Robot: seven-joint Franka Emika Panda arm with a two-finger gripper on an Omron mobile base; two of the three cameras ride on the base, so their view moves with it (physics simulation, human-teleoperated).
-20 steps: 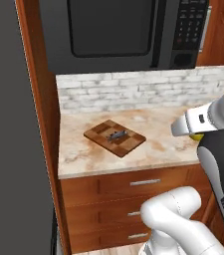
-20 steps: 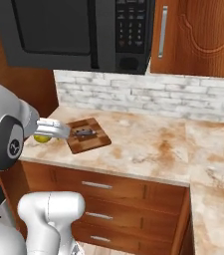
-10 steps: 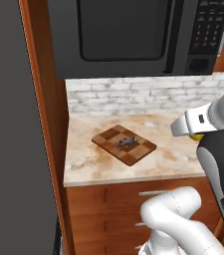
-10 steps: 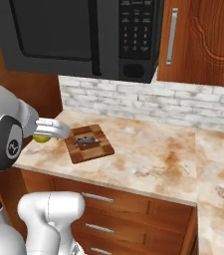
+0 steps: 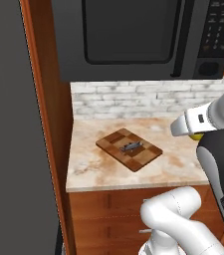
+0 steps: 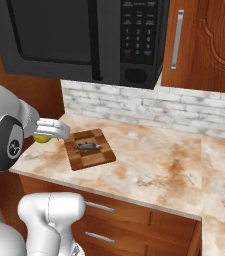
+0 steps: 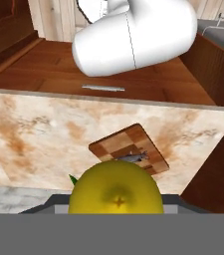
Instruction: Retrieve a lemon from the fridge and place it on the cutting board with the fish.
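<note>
Under the black microwave (image 5: 148,37), the marbled surface (image 6: 154,170) ran along a pale brick backsplash (image 6: 134,107), with the checkered cutting board (image 5: 129,149) lying flat on it and the small grey fish (image 5: 131,146) resting at its middle. I had the lemon (image 7: 115,191) clamped in the end effector (image 6: 44,138), its jaws partly closed around the fruit, hovering beside the board and not yet over it. I judged the lemon light, firm and round, with a waxy skin that might slip, so a hold across its widest middle seemed safest, and it could roll once released.
</note>
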